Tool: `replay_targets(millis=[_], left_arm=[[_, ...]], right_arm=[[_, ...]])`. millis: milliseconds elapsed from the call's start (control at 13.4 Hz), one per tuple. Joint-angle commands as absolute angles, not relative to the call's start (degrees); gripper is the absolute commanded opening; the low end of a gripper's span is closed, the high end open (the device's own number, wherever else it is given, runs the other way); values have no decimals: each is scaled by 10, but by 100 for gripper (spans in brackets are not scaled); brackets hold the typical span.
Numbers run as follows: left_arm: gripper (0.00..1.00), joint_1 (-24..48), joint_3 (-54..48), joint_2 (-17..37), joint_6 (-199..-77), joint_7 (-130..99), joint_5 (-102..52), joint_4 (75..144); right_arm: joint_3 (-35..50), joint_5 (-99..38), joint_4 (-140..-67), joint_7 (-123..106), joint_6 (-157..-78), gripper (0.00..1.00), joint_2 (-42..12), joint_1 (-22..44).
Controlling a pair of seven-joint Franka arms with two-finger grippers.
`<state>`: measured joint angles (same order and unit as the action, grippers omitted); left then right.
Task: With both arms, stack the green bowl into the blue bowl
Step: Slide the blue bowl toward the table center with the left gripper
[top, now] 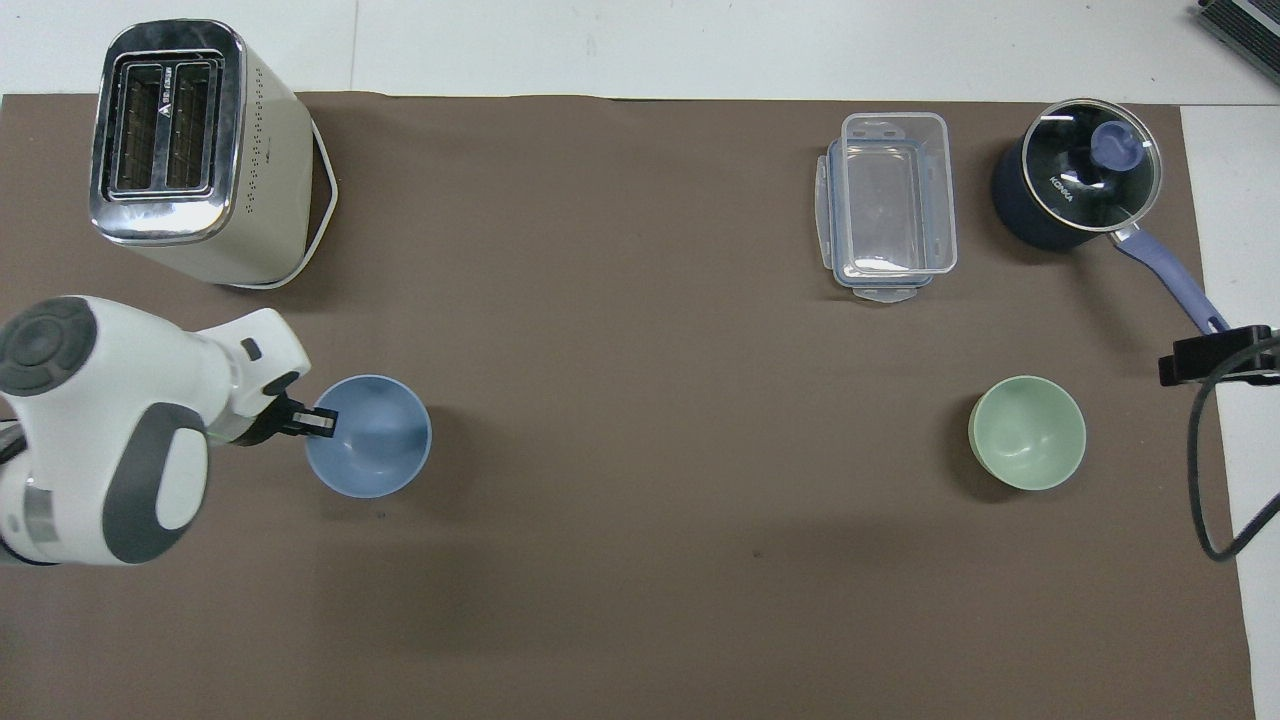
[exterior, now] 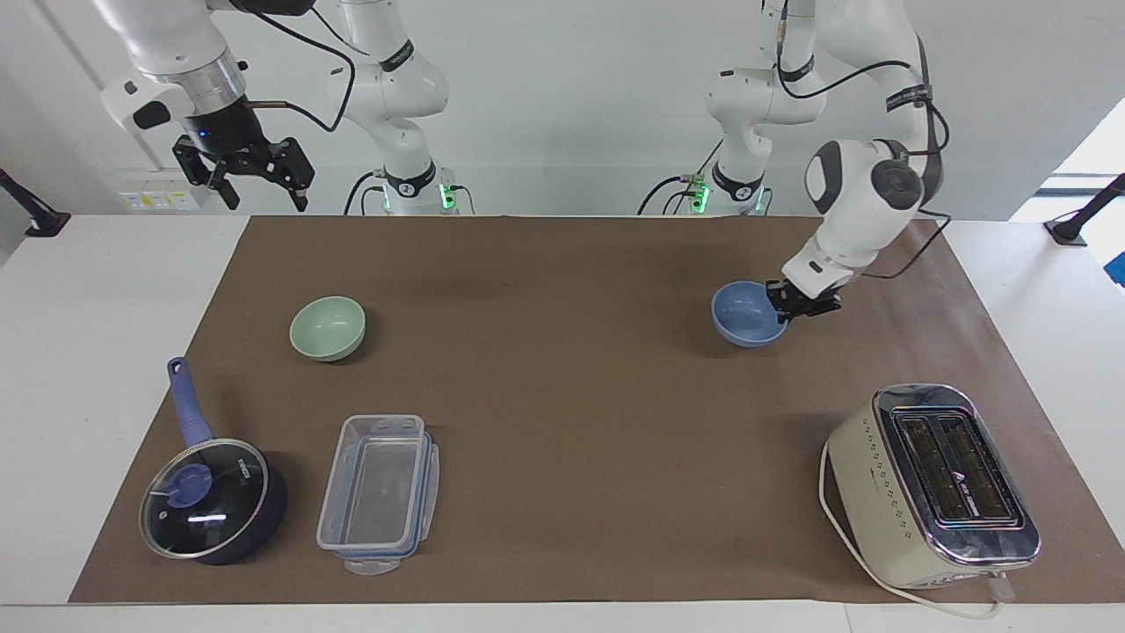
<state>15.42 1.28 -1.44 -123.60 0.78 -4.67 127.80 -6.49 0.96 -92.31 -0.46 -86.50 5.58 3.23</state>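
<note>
White desk [top: 700,40] w/ brown mat [top: 640,300] covering most of it. On mat, seen from overhead: toaster [top: 190,150] at 10 o'clock, clear container [top: 888,205] at 1, lidded saucepan [top: 1075,180] at 2, green bowl [top: 1027,432] approx. 4.

The blue bowl [exterior: 745,315] hangs over the mat [exterior: 562,422] toward the left arm's end, pinched at its rim by the left gripper [exterior: 785,309]. The toaster [exterior: 932,483] stands farther from the robots at that end. At the right arm's end, the green bowl [exterior: 328,327] sits on the mat, the saucepan [exterior: 214,499] and the plastic box [exterior: 378,492] side by side farther out. The right gripper [exterior: 255,176] hangs over the table's near edge.
</note>
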Motion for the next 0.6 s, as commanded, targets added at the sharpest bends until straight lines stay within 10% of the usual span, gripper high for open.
replay_targets(millis=[0, 524], left_arm=[[0, 251, 24, 3, -1279, -94, -73, 1279], [0, 427, 24, 61, -1396, -255, -116, 1268]], right_arm=[[-64, 14, -941, -18, -874, 100, 71, 28], [-64, 14, -942, -18, -873, 100, 71, 28]])
